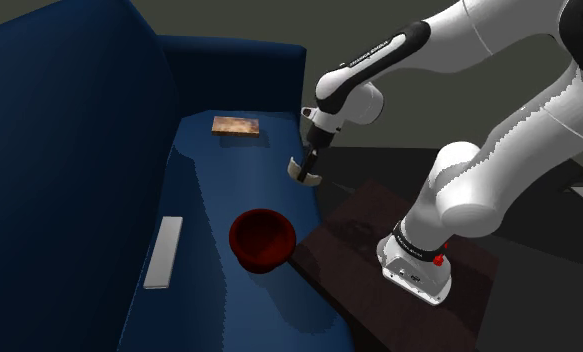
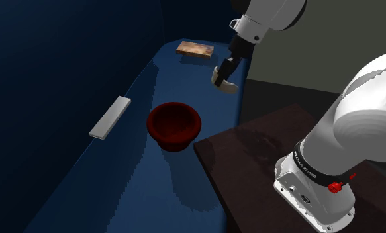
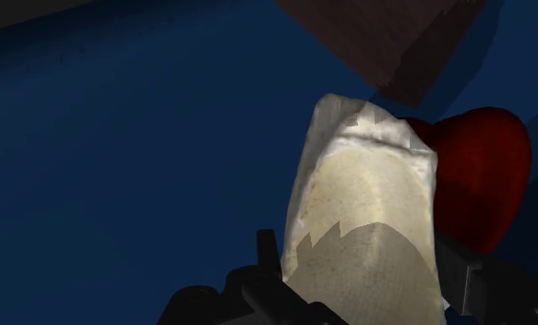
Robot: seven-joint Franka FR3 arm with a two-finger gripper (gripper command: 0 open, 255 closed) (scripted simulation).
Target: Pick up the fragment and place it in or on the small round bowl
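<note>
My black gripper (image 1: 307, 172) hangs above the blue sofa seat, shut on a pale cream fragment (image 1: 308, 179) with a jagged broken edge. In the second exterior view the gripper (image 2: 222, 77) holds the fragment (image 2: 226, 85) in the air near the seat's edge, beyond the bowl. The small round bowl (image 1: 262, 238) is dark red and stands upright on the seat, nearer the camera than the gripper. In the wrist view the fragment (image 3: 368, 212) is clasped between the fingers (image 3: 270, 251), and the red bowl (image 3: 486, 175) shows behind it to one side.
A flat brown slab (image 1: 235, 125) lies at the far end of the seat. A grey flat bar (image 1: 164, 250) rests near the sofa back (image 1: 69, 150). The arm's dark brown stand (image 2: 251, 152) adjoins the seat's edge.
</note>
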